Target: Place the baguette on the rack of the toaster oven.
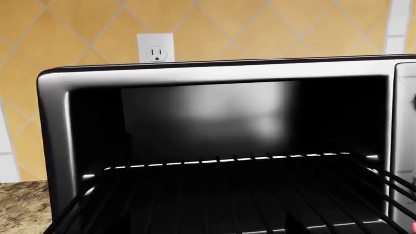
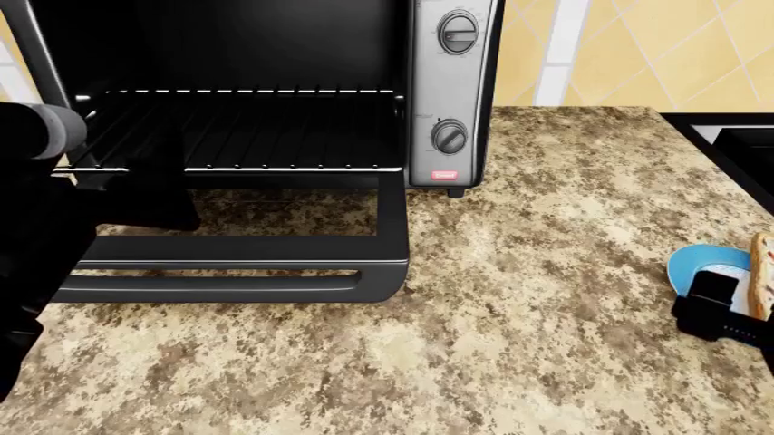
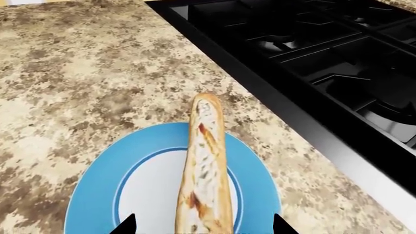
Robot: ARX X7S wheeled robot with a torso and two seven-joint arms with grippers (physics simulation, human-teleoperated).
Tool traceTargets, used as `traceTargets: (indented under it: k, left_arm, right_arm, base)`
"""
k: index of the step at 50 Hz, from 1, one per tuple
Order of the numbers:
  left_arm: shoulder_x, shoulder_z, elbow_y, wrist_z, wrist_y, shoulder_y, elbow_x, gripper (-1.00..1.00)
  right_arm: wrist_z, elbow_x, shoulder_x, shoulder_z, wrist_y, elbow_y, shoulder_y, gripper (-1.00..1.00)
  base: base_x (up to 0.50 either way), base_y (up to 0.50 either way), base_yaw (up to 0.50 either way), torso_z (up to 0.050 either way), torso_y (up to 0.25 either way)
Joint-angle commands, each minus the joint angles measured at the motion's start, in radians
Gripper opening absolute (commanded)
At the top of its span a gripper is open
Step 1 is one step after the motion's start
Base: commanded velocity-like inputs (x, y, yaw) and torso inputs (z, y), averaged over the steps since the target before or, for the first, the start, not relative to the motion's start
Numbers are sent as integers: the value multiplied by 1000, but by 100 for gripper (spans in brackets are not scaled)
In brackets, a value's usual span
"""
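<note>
Countertop: baguette (image 3: 204, 170) lengthwise across plate (image 3: 97, 195)

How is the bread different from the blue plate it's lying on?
The baguette is long and narrow; the plate is round and wide. The baguette is golden-tan with pale, mottled patches on its crust; the plate is bright blue with a white centre. The baguette stands up rounded, while the plate lies flat, and the baguette's far tip reaches past the plate's rim. Both rest on the speckled countertop beside the stove.

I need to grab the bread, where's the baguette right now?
The baguette lies on the blue plate at the head view's far right, beside the stove.
</note>
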Motion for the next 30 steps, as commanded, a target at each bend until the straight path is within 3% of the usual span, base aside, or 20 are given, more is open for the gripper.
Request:
traceTargets:
  k: [1,30]
  left_arm:
    - [15,-20,-6,31,19,6,12,100]
    - [4,-9,-9,27,39,13,7,100]
  right_arm:
    - [-32,-24,-29,18,-2,6,-11,100]
    - [-34,-30,-38,16,-14,12,-29,100]
  base:
    - [0,0,0,0,0]
    - [0,0,0,0,0]
